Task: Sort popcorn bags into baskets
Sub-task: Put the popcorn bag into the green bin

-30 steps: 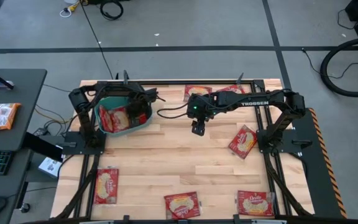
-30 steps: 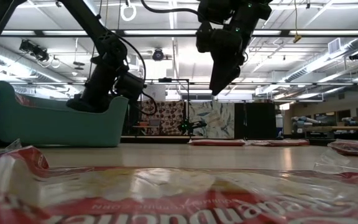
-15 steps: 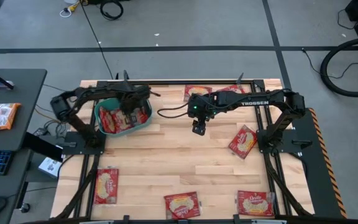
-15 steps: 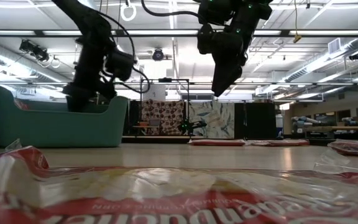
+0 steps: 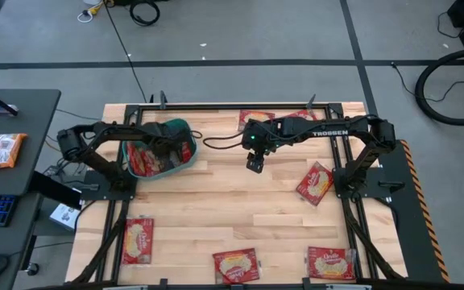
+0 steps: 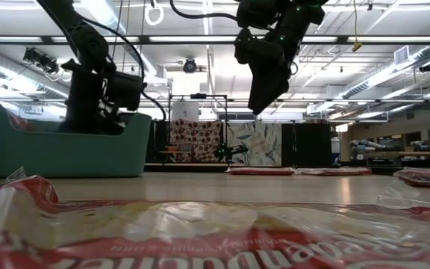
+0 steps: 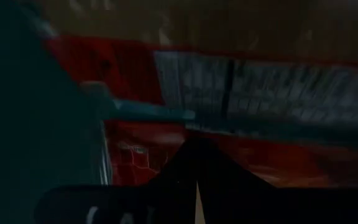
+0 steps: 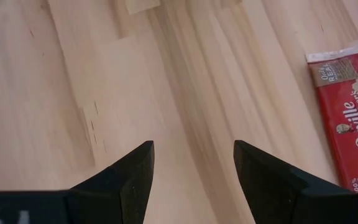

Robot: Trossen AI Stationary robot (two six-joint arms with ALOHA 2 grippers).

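step: left end effector (image 5: 166, 151) sitting low in basket (image 5: 185, 130) among bags (image 5: 138, 153), fingers pressed together, gripping nothing visible; lift clear of rim before swinging | right end effector (image 8: 191, 163) hovering open over bare surface (image 5: 216, 193) mid-table | change: left arm folding back, basket shifting slightly

You get even, bright overhead light on the table (image 5: 240, 201), with soft shadows. Ceiling strip lights glare above the teal basket (image 6: 66, 149); the nearest popcorn bag (image 6: 215, 232) is blurred. Inside the basket it's dim and smeared.
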